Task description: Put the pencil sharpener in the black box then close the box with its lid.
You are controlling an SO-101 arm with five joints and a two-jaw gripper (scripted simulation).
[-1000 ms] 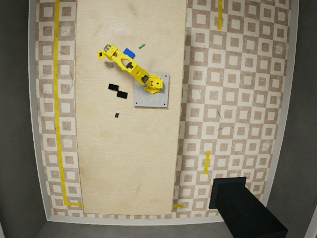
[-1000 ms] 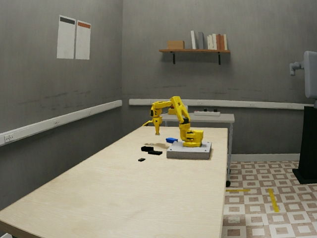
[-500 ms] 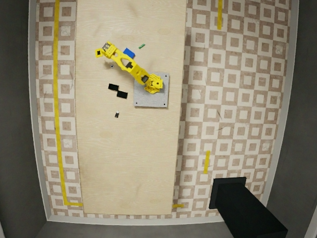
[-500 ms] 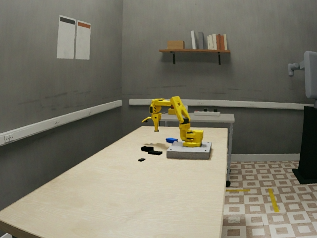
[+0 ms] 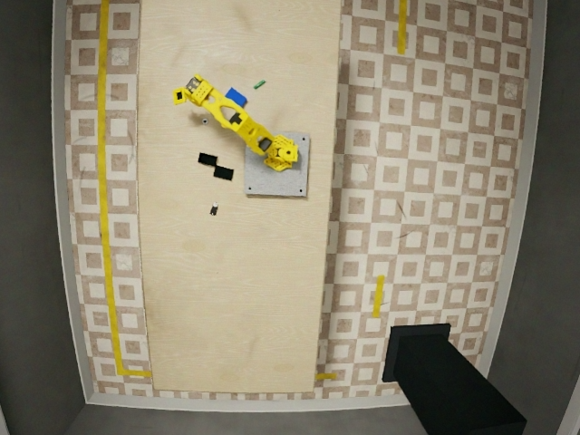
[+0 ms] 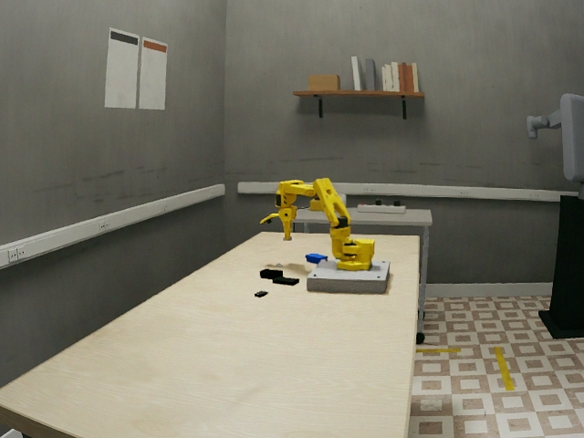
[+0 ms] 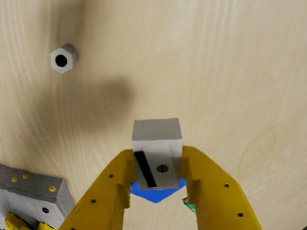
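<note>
My gripper (image 7: 157, 168) is shut on the pencil sharpener (image 7: 156, 149), a small grey block with a black slot and a screw. It holds the sharpener well above the table. In the overhead view the gripper (image 5: 189, 89) is at the far left reach of the yellow arm, and in the side view it (image 6: 286, 233) hangs over the table. The black box (image 5: 206, 159) lies open on the table with its lid (image 5: 223, 173) flat beside it, nearer the arm's base. Both also show in the side view: the box (image 6: 270, 273) and the lid (image 6: 285, 280).
A grey hex nut (image 5: 204, 120) lies on the table under the arm, also in the wrist view (image 7: 63, 59). A blue block (image 5: 236, 96) and a small green piece (image 5: 259, 84) lie beyond the arm. A small black and white object (image 5: 214, 207) lies past the box. The grey base plate (image 5: 277, 164) holds the arm.
</note>
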